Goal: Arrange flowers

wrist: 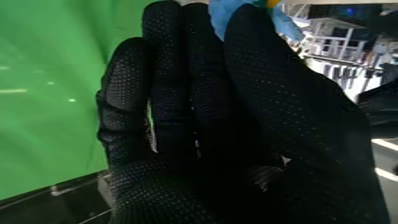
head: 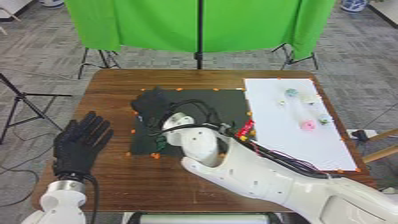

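Left robot hand [head: 78,145]: well left of the board [head: 275,142], at the near left part of the table [head: 111,90]. Fingers straight, a bit spread, nothing in it. Looks parked.

Right robot hand [head: 153,103]: left of the board, over the far left part of the dark mat [head: 233,100]. Narrow, thumb closed in against the fingers. Wrist view has a blue flower [wrist: 222,11] with a yellow bit right at the fingertips. I read that as a pinch on it, but the contact itself is hidden by the glove.

Green thing [head: 162,145]: left of the board, on the mat side, partly behind the arm. Can't tell what it is.

Red thing [head: 245,128]: just left of the board's left edge, close to the arm. Can't tell what it is either.

On the board, left to right: small pale flower, bluish flower [head: 290,92], pink flower [head: 307,125], white flower [head: 310,100], pale green flower [head: 324,119]. All lying apart.

Step in hand, my call: placing the blue flower. Next move needs the stem lined up with its spot, lowered with the pinch kept, then a clean release. Main risk is the petals snagging on the glove when it opens.
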`<state>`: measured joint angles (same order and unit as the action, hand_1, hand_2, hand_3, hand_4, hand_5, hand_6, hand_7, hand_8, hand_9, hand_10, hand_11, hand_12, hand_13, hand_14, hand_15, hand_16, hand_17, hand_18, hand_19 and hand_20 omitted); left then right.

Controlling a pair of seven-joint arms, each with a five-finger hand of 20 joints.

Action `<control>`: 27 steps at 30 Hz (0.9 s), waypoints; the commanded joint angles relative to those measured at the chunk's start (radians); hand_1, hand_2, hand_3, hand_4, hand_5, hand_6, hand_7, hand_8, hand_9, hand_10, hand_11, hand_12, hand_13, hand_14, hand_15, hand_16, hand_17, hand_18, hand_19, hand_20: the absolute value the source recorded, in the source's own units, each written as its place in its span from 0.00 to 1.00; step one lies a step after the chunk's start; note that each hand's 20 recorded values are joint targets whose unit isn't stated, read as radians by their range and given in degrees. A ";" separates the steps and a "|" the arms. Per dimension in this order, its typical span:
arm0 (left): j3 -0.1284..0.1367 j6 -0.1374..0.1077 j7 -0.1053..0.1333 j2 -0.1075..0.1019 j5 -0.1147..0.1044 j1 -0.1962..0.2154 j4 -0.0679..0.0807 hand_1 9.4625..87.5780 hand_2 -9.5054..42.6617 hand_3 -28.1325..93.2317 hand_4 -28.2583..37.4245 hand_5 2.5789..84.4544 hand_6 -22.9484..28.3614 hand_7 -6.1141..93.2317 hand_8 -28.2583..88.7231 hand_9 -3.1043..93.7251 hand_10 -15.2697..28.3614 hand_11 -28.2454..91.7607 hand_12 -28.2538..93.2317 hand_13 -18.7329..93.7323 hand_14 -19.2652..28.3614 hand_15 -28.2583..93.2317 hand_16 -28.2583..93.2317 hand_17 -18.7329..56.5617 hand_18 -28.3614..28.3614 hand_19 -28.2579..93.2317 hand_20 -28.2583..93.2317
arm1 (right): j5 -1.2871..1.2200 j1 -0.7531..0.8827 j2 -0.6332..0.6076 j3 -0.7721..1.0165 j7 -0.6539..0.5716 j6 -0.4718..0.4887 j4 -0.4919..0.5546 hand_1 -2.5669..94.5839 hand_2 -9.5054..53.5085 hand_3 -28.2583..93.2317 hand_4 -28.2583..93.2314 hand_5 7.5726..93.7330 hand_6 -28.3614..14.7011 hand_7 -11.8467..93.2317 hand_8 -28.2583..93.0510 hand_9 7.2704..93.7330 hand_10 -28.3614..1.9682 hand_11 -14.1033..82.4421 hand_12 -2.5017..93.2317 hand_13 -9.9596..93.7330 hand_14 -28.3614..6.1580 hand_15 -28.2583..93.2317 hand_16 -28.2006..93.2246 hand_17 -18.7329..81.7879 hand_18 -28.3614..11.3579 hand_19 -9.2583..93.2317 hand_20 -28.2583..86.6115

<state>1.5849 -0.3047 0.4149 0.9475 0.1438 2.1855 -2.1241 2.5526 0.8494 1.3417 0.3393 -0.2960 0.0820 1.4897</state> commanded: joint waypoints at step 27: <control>-0.016 0.006 -0.020 0.005 -0.017 -0.028 0.016 0.27 0.47 0.85 0.00 0.56 0.58 0.28 0.15 0.47 0.69 0.47 0.34 0.46 0.70 0.59 0.18 0.20 0.75 0.52 0.35 | 0.193 0.148 0.060 0.119 0.040 0.036 -0.089 0.65 0.00 0.81 0.00 0.70 0.61 0.38 0.25 0.76 0.50 0.26 0.36 0.64 0.50 0.55 0.47 0.47 0.12 0.83 0.55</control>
<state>1.5729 -0.3026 0.4059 0.9434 0.1342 2.1481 -2.1180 2.7554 1.0011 1.4078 0.4680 -0.2528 0.1123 1.3824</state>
